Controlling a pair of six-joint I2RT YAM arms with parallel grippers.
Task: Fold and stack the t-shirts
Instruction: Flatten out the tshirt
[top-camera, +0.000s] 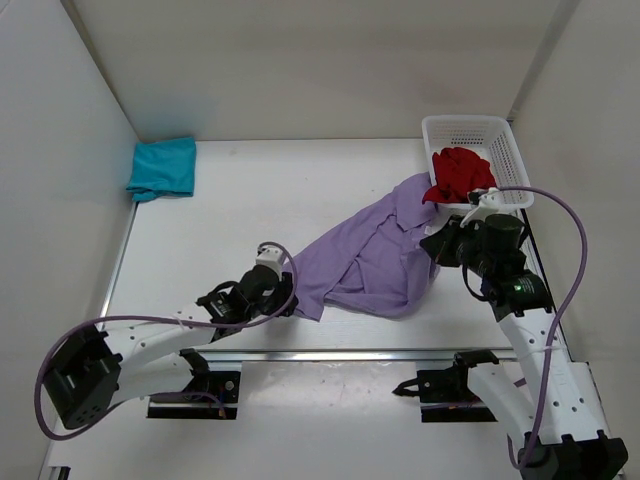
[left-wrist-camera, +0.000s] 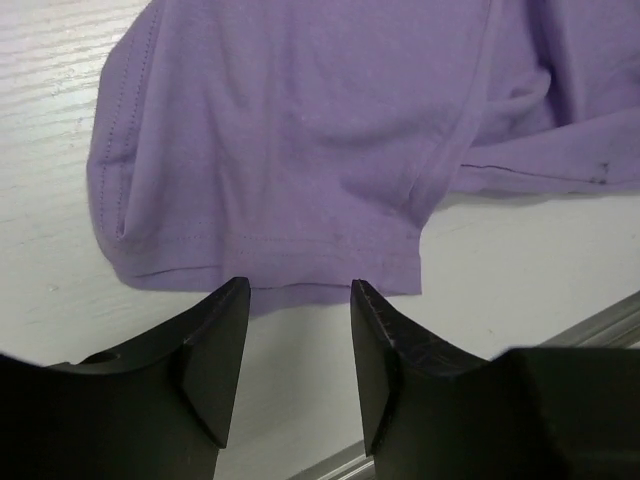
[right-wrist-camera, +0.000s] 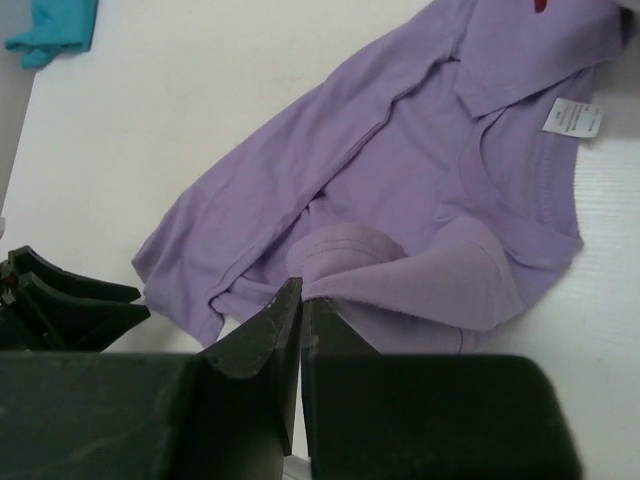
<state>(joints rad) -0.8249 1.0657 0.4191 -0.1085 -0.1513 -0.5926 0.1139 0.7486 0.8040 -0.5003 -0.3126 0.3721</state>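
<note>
The lavender t-shirt (top-camera: 375, 255) sprawls crumpled across centre-right of the table (top-camera: 220, 240). The white mesh basket (top-camera: 510, 165), upper right, holds the red t-shirt (top-camera: 460, 172). The teal t-shirt (top-camera: 163, 167) lies folded, upper left. The left gripper (left-wrist-camera: 299, 290) stands partly open and empty at the lavender hem. The right gripper (right-wrist-camera: 301, 290) is closed at the shirt's right edge; I cannot tell if it pinches cloth.
</note>
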